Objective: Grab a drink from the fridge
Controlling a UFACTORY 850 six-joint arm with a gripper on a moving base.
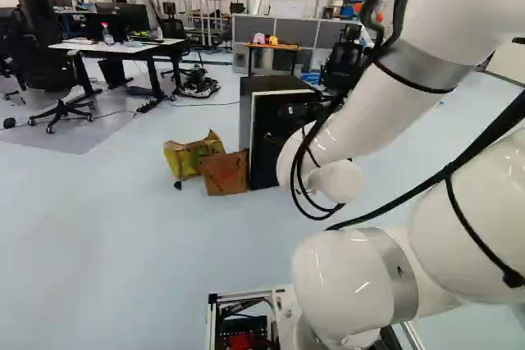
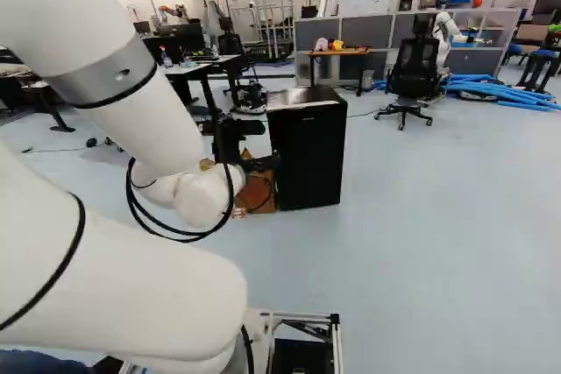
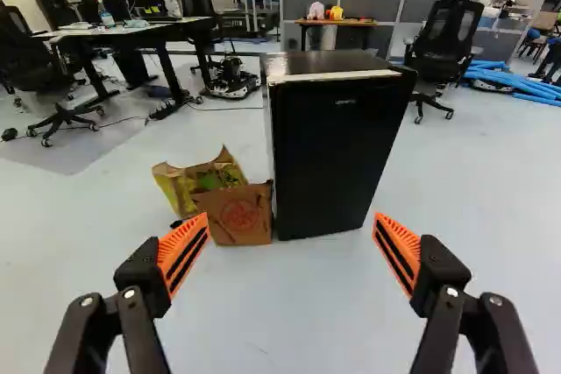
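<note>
Claw (image 3: 292,216), spread open, nothing gripped; black fridge (image 3: 337,146), ahead, shut, drink out of sight; step, as I judge it: approach, next calling for driving nearer and reaching the door's edge; pale floor (image 3: 289,321), cardboard box (image 3: 237,219) beside fridge, grey partitions (image 3: 368,2) behind.

Bright, even light fills the room, with glints on the white arm (image 1: 346,283) and sheen atop the fridge (image 3: 326,62).
</note>
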